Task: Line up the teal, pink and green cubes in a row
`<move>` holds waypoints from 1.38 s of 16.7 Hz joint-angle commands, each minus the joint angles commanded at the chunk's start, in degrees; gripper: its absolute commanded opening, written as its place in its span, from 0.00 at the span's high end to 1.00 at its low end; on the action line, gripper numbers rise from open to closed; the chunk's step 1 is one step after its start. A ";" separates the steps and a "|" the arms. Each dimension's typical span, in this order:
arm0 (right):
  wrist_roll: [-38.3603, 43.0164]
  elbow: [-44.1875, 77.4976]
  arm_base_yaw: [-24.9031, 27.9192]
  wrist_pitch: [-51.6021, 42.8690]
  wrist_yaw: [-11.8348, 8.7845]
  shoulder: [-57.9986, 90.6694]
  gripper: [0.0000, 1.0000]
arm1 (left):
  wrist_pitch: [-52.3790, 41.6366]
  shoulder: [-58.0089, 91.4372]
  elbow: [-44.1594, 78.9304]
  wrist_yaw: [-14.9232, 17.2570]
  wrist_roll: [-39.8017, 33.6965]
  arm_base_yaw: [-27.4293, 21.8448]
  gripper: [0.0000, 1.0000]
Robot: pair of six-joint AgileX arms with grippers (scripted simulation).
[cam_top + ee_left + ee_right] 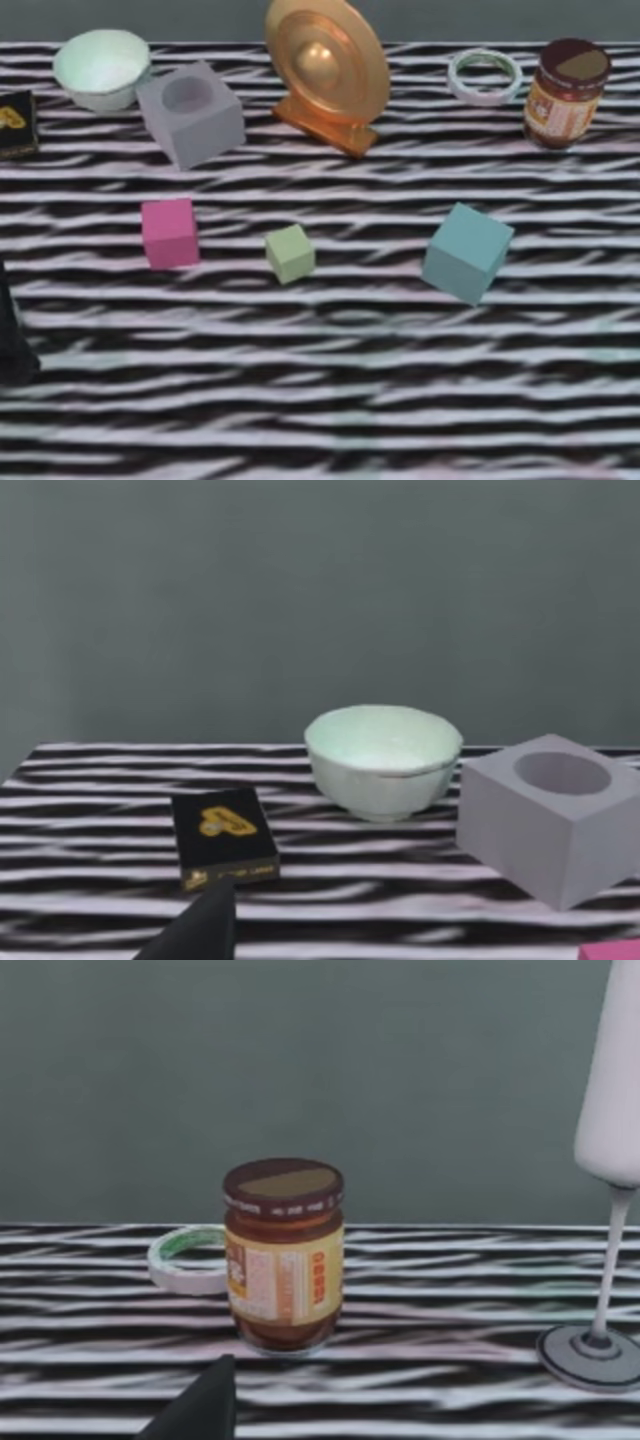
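Zebra-striped black-and-white cloth (330, 400) covers the whole table under a flat grey backdrop. Nearest the front edge, only a dark piece of the left arm (12, 345) shows at the top view's left side; neither pincer's fingers can be judged as released or clenched, since each wrist view catches just a dark fingertip at its frame edge. Across the middle of the table sit the three cubes, each apart from the others: the pink cube (169, 233) on the left, the small green cube (290, 253) just right of it near the centre, and the larger teal cube (467, 252) well to the right, turned at an angle. Farther back stand a black box with a gold emblem (223, 837), a pale mint bowl (382, 759), a grey-lavender block with a round recess (190, 113), a bronze disc on a stand (326, 70), a tape roll (484, 76) and a labelled jar (284, 1253). A white stemmed stand (606, 1210) appears in the right wrist view.
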 joint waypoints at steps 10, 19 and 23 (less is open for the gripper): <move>0.00 0.00 0.00 0.00 0.00 0.00 0.00 | -18.05 20.54 20.87 2.79 6.13 -7.66 0.00; 0.00 0.00 0.00 0.00 0.00 0.00 0.00 | -54.42 76.73 71.33 5.16 19.41 -21.36 0.00; 0.00 0.00 0.00 0.00 0.00 0.00 0.00 | -65.81 99.40 89.42 4.91 24.64 -25.99 0.00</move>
